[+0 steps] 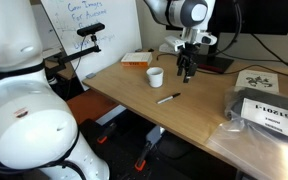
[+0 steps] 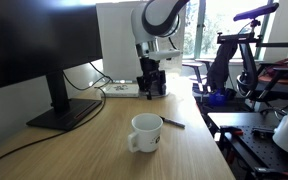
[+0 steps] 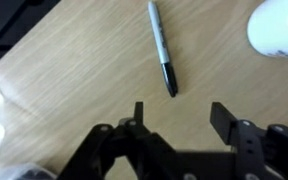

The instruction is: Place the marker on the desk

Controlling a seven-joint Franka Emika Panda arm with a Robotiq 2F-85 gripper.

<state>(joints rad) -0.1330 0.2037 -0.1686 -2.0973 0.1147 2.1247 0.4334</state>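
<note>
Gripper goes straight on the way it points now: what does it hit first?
Probably bare desk: the open gripper points down at wood, and the marker lies just beyond its fingertips. Depth is unclear, so the marker's tip may be close.

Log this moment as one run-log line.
gripper: open, empty | marker: lying flat on desk, untouched | white cup: apart from marker | task: marker on desk

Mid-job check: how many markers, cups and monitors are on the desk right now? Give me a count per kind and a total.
Markers: 1, the marker lying flat on the desk
Cups: 1, the white cup
Monitors: 1, the monitor
Total: 3
</note>
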